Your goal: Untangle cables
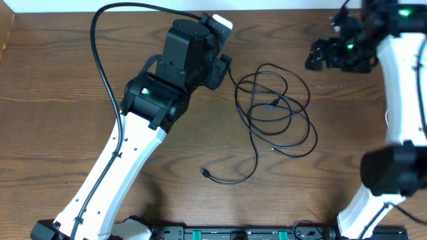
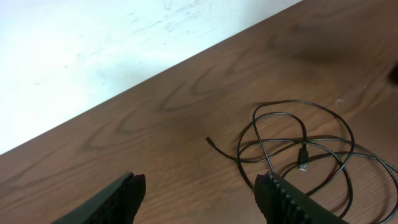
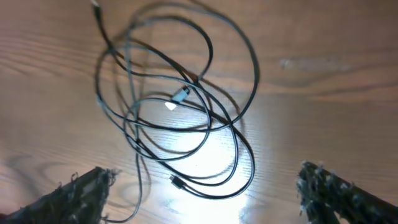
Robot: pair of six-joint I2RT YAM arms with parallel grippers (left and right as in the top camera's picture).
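Wooden table [image 1: 67,67] with tangled black cables [image 1: 273,105]; left end effector [image 2: 200,183] half-open, right end effector [image 3: 205,174] wide, both empty

Open desk at the left and bottom, tangle at centre right

In the overhead view the black cables [image 1: 273,110] sprawl in loose loops at centre right, with one plug end [image 1: 207,173] trailing to lower centre. The left arm [image 1: 120,153] cuts diagonally from lower left to upper centre, and the right arm [image 1: 400,100] fills the right edge. Bare desk [image 1: 47,100] lies free at far left and below the loops.
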